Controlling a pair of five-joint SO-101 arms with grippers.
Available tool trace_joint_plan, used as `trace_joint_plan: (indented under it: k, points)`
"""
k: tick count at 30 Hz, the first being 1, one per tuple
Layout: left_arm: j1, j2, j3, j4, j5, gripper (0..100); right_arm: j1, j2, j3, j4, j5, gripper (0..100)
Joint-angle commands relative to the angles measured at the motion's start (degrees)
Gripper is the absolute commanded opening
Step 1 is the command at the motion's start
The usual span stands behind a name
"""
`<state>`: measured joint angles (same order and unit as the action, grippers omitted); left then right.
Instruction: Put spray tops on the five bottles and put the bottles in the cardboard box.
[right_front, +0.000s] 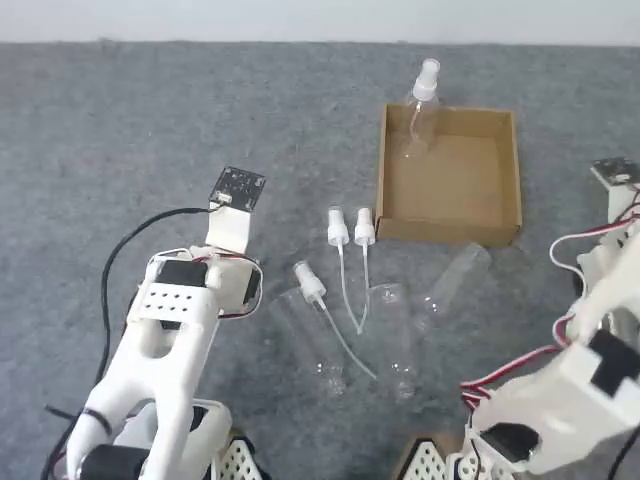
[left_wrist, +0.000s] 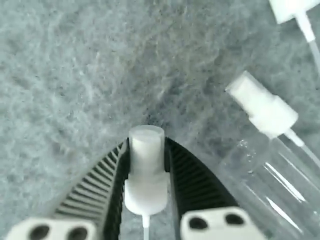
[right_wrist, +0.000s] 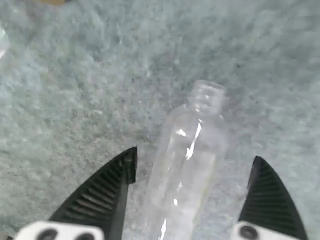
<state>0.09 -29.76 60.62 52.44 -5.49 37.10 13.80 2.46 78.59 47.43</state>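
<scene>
My left gripper (left_wrist: 145, 146) is shut on a white spray top (left_wrist: 146, 165), held just over the grey carpet. Beside it lies a clear bottle (left_wrist: 280, 175) with a loose spray top (left_wrist: 262, 107) by its neck; it also shows in the high view (right_front: 315, 320). Two loose spray tops (right_front: 338, 228) (right_front: 364, 226) lie to the left of the cardboard box (right_front: 450, 225). A capped bottle (right_front: 420, 110) leans at the box's far-left corner. Three uncapped bottles (right_front: 397, 340) (right_front: 452, 283) lie on the carpet. My right gripper (right_wrist: 195, 160) is open above another uncapped bottle (right_wrist: 187, 145).
The left arm (right_front: 175, 330) rises from the lower left and the right arm (right_front: 570, 390) from the lower right, with red and white cables beside it. Grey carpet (right_front: 120, 130) covers the whole table.
</scene>
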Motion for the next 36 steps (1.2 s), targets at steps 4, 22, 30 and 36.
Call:
trace_joint_plan:
  k: [4,22,30,36]
  points:
    - [0.18,-2.46,-0.48,-1.23,0.35,1,1.1,4.35,-5.1,1.01,-0.35,24.8]
    - [-0.09,-2.81,-0.48,-3.43,0.44,1,-0.04,-3.12,-5.89,1.8,-2.73,0.6]
    - [-0.18,-6.42,-7.08,-0.44,0.44,1,-9.98,-26.42,-5.45,7.6,-13.19,0.6]
    - [-0.26,-21.45,-16.13,9.49,0.53,1,-25.63,-40.4,-2.11,7.96,-23.56,0.6]
